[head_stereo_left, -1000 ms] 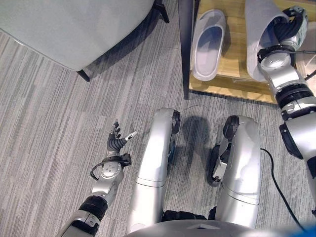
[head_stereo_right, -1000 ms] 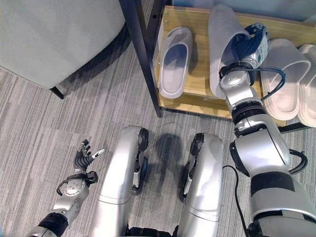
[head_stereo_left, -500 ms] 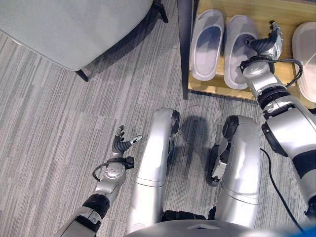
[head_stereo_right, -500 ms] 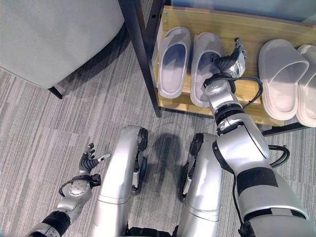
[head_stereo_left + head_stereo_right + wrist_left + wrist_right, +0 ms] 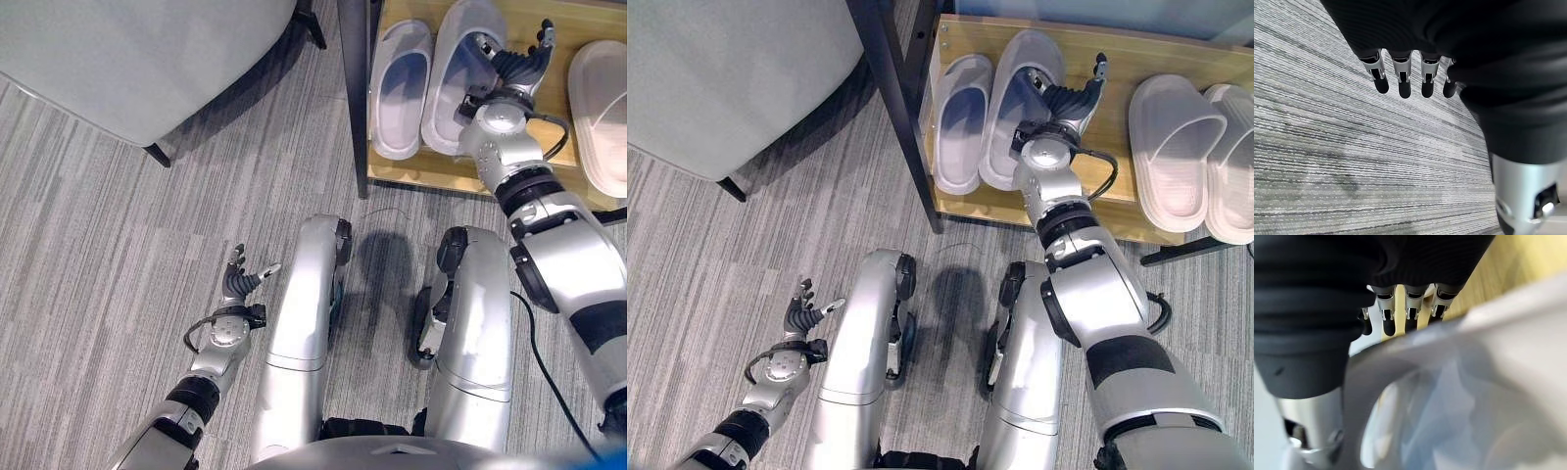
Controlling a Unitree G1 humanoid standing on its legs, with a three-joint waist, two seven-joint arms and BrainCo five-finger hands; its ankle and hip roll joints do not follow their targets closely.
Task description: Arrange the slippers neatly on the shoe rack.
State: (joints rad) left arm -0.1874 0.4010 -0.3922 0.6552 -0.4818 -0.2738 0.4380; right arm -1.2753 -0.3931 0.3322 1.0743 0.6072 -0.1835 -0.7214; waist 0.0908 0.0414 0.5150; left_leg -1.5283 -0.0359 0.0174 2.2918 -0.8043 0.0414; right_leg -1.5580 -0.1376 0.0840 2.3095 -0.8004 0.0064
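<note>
Two slippers point(image 5: 997, 113) are set side by side on the rack point(image 5: 1114, 201), long axes parallel; the right hand point(image 5: 1065, 106) is spread open over the edge of the nearer slipper.

Head stereo pair looking steeply down, sharing wooden shoe rack point(image 5: 1117, 211) and grey carpet point(image 5: 118, 245), left wrist camera close above carpet, right wrist camera tight against a pale slipper point(image 5: 1459, 396).

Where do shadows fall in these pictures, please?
Left eye view: a dark shadow lies on the carpet beneath the edge of the grey seat. Right eye view: the hollow of the leftmost slipper on the shoe rack is shaded.
</note>
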